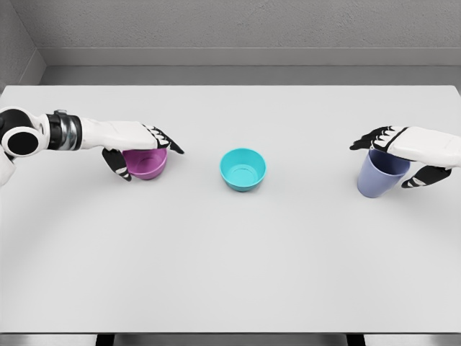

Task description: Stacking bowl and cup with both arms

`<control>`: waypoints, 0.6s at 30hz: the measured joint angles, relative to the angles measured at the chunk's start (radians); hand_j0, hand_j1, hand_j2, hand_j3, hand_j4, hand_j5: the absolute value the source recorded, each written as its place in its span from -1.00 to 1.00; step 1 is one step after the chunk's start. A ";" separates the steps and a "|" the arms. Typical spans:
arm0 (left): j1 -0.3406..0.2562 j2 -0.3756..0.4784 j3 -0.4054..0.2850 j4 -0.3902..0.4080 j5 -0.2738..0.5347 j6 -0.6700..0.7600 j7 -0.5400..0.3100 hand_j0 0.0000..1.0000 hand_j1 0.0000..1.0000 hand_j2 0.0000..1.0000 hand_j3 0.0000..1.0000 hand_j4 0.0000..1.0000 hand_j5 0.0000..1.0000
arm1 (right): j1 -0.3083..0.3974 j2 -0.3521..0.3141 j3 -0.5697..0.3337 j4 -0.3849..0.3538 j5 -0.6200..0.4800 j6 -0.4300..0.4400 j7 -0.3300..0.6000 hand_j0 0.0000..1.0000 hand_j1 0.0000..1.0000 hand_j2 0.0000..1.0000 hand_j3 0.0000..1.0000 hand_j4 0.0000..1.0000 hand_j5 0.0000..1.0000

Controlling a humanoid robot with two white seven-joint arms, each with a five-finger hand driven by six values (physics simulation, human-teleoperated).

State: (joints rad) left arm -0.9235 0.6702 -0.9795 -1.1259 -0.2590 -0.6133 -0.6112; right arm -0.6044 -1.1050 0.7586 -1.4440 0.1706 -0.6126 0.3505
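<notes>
A purple bowl (148,163) stands on the white table (230,267) at the left. My left hand (141,146) lies over its rim, thumb down on its near left side and fingers across the top, open around it. A teal bowl (243,169) sits upright in the middle, untouched. At the right a lavender cup (382,175) stands upright, and my right hand (403,155) covers its top, fingers on the far rim and thumb on its right side, not yet grasping it.
The table's far edge meets a grey wall. Bare tabletop stretches across the whole front half and between the three vessels.
</notes>
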 measured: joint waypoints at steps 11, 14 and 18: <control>0.006 -0.008 0.002 0.011 -0.006 0.000 0.000 1.00 1.00 1.00 1.00 1.00 1.00 | 0.000 0.015 0.004 0.011 0.004 0.000 0.001 1.00 1.00 1.00 1.00 1.00 1.00; 0.006 -0.011 0.004 0.013 -0.010 0.000 0.000 1.00 1.00 1.00 1.00 1.00 1.00 | 0.000 0.017 0.005 0.011 0.004 0.000 0.001 1.00 1.00 1.00 1.00 1.00 1.00; 0.006 -0.012 0.008 0.014 -0.011 0.000 0.000 1.00 1.00 1.00 1.00 1.00 1.00 | 0.000 0.019 0.006 0.011 0.005 0.000 0.001 1.00 1.00 1.00 1.00 1.00 1.00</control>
State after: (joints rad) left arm -0.9173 0.6581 -0.9714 -1.1123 -0.2704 -0.6133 -0.6113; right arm -0.6044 -1.0862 0.7642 -1.4326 0.1760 -0.6126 0.3517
